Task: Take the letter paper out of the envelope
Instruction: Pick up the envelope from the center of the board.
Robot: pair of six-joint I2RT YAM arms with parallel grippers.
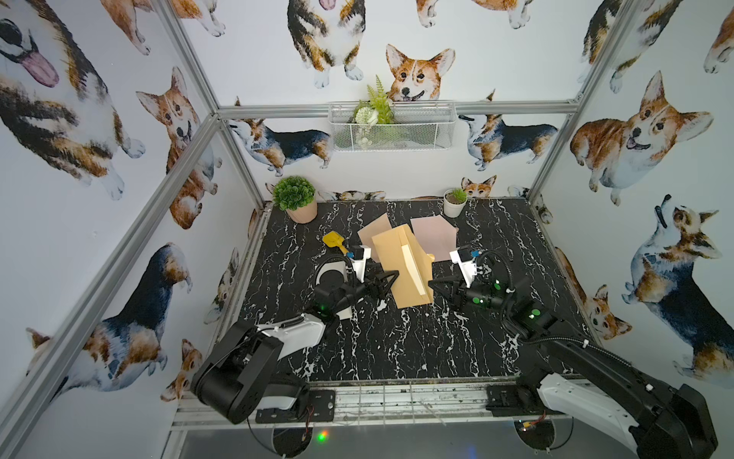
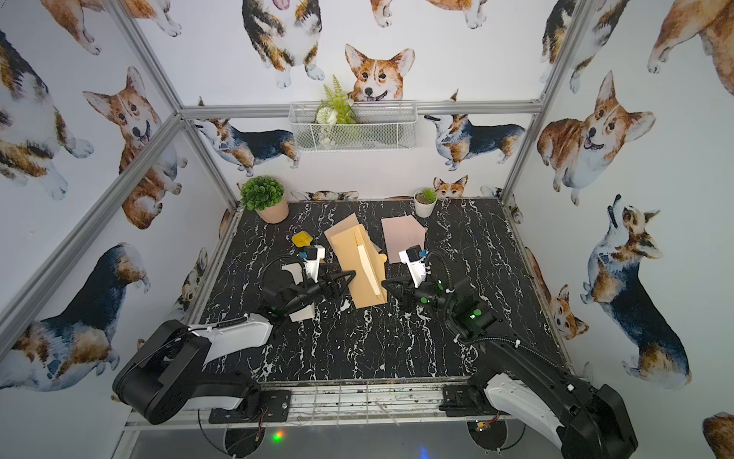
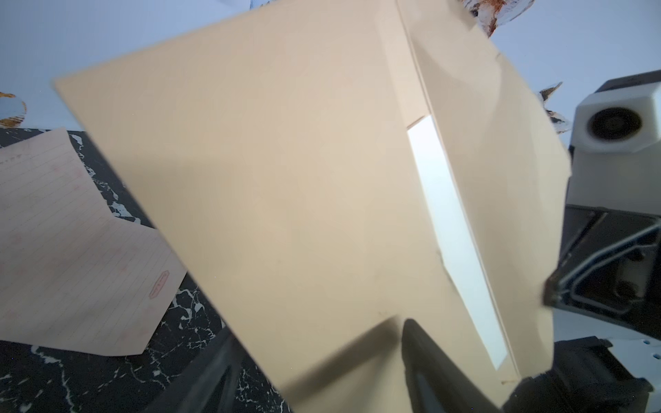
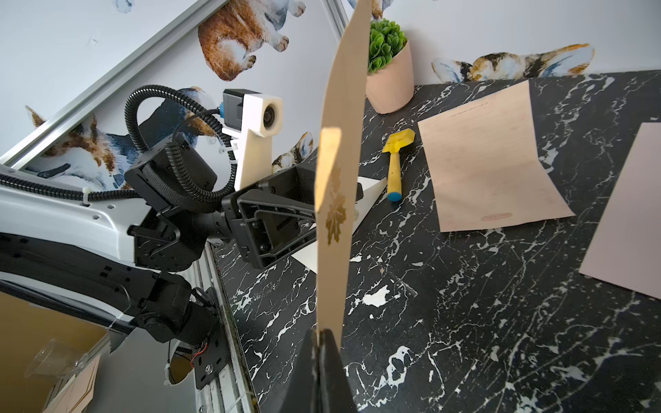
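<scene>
Right claw (image 4: 321, 334) pinched shut on one edge of the tan envelope (image 4: 339, 150), holding it up on edge over the dark marbled surface (image 4: 465, 304). Across the envelope from it, left claw (image 1: 391, 283) with jaws spread wide: one finger (image 3: 425, 357) on the side with the opening, the other behind. Too blurred in the wrist view to say whether either pad touches, so perhaps only straddling a corner.

Between the two claws, inside the envelope, the letter paper (image 3: 458, 232): just a narrow white strip showing along the slit under the flap (image 4: 331, 171), on the side nearer the right claw. Gold leaf mark on that flap, seen edge-on just ahead of the right claw's closed tips.

Past the left claw, flat on the surface, a pink lined sheet (image 4: 493, 161) and a yellow toy spade (image 4: 395, 161) near it. Past the right claw, a second pink sheet (image 4: 629, 214), also flat. Under the left claw's arm, a white sheet (image 1: 343, 314). Farther off beyond both claws, by the back wall, a bushy potted plant (image 1: 294, 194) and a small potted plant (image 1: 456, 200), well apart.
</scene>
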